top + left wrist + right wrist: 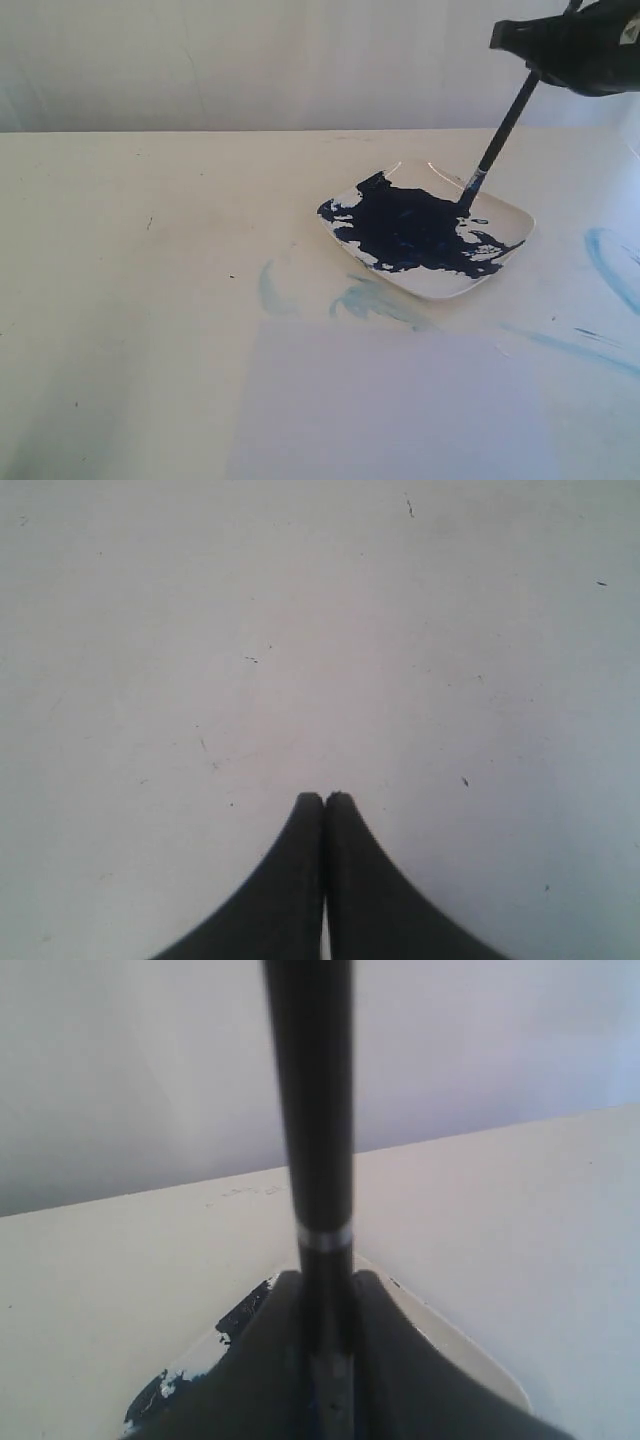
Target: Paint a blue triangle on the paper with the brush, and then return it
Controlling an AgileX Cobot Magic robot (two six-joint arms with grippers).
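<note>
My right gripper is shut on the brush, gripping its black handle high at the right. The brush slants down and to the left. Its silver band and bristle tip reach into the dark-blue paint on a white square plate. The paper lies flat in front of the plate, and no blue triangle shows on it. My left gripper is shut and empty over bare table. It does not appear in the exterior view.
Pale blue smears stain the cream table just in front of the plate and along the right side. A pale wall rises behind the table's far edge.
</note>
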